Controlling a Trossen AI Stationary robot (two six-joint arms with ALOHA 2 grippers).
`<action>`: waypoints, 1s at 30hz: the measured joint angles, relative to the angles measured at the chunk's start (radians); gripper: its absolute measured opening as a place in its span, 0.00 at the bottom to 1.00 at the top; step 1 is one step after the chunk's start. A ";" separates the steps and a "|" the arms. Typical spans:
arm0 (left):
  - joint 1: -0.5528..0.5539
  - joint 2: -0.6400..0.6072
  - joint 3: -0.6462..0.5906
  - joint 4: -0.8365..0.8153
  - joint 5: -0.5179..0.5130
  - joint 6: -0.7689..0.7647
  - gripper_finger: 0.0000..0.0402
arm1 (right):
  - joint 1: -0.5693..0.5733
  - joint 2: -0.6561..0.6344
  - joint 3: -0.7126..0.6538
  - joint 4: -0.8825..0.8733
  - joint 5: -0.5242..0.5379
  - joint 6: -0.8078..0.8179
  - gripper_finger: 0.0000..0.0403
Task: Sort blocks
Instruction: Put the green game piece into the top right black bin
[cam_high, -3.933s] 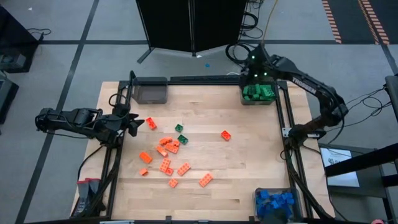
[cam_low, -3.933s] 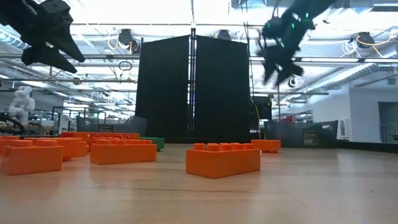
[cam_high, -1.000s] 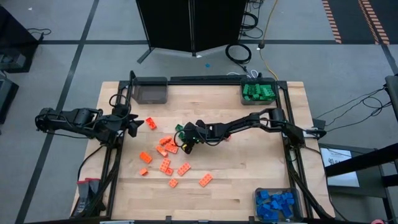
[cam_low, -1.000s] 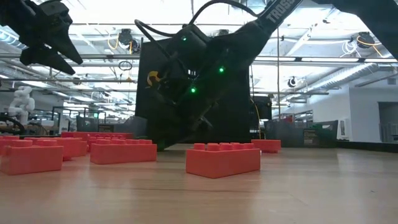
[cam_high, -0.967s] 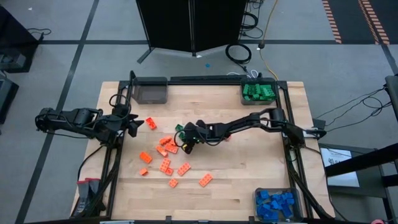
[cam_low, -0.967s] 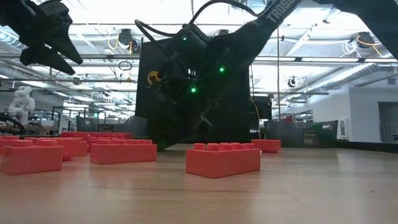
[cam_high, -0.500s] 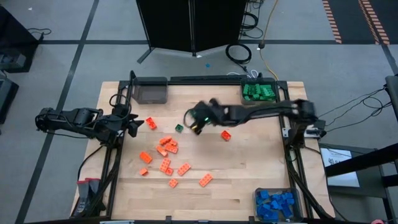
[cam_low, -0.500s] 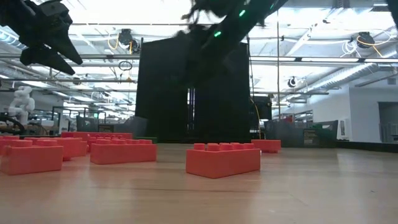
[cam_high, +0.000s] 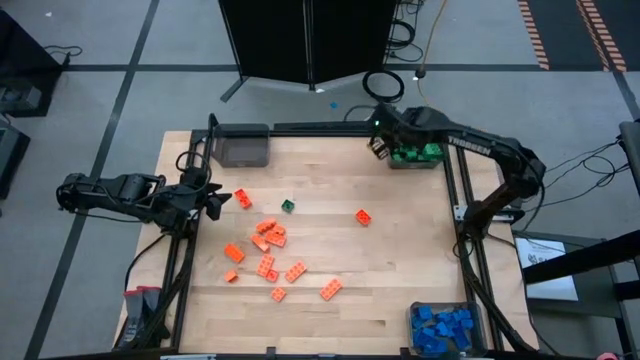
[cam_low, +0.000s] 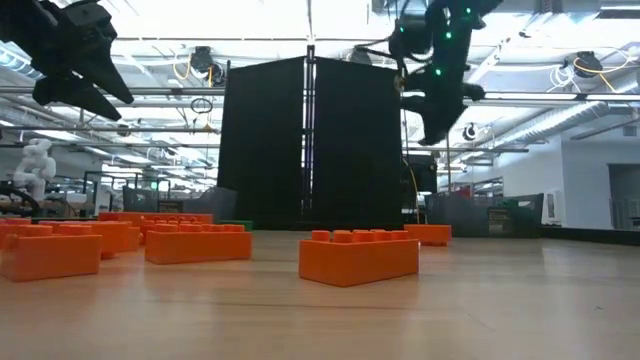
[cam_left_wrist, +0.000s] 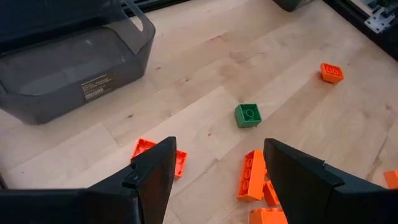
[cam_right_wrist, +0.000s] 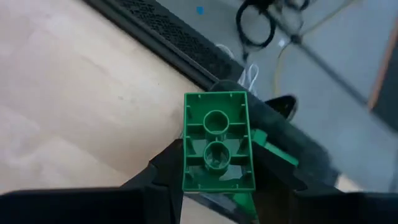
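Note:
My right gripper (cam_high: 383, 143) hangs high over the table's far right corner, just left of the bin of green blocks (cam_high: 418, 152), shut on an oblong green block (cam_right_wrist: 217, 149). The low view shows it well above the table (cam_low: 436, 85). My left gripper (cam_high: 215, 200) waits open at the table's left edge, its fingers apart in its wrist view (cam_left_wrist: 214, 180). Several orange blocks (cam_high: 270, 250) lie flat on the wood left of the middle. One square green block (cam_high: 288, 206) rests among them, also in the left wrist view (cam_left_wrist: 248, 115). My right gripper pinches the green block by its two long sides (cam_right_wrist: 186, 163) between the two fingers. The fingers slant downward and run along the block's length. The block's hollow underside faces the wrist camera. It is lifted clear of the table.
An empty grey bin (cam_high: 242, 147) stands at the far left. A bin of blue blocks (cam_high: 440, 328) is at the near right corner. A lone orange block (cam_high: 363, 216) lies right of the middle. Black frame rails (cam_high: 462, 230) run along the table's sides.
My right gripper has risen from the cluster of blocks in the table's middle and swung toward the far right corner. It carried an oblong green block up off the wood, and only the square green one stays on the table.

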 joint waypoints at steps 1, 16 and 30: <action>0.000 0.000 0.000 0.000 0.000 -0.001 0.61 | -0.030 0.005 -0.003 0.009 -0.022 0.015 0.30; 0.000 0.000 0.000 0.000 0.002 -0.008 0.61 | -0.291 0.022 -0.220 0.183 -0.271 0.162 0.30; 0.000 0.000 0.000 0.000 0.005 -0.008 0.61 | -0.288 0.021 -0.243 0.242 -0.299 0.173 0.45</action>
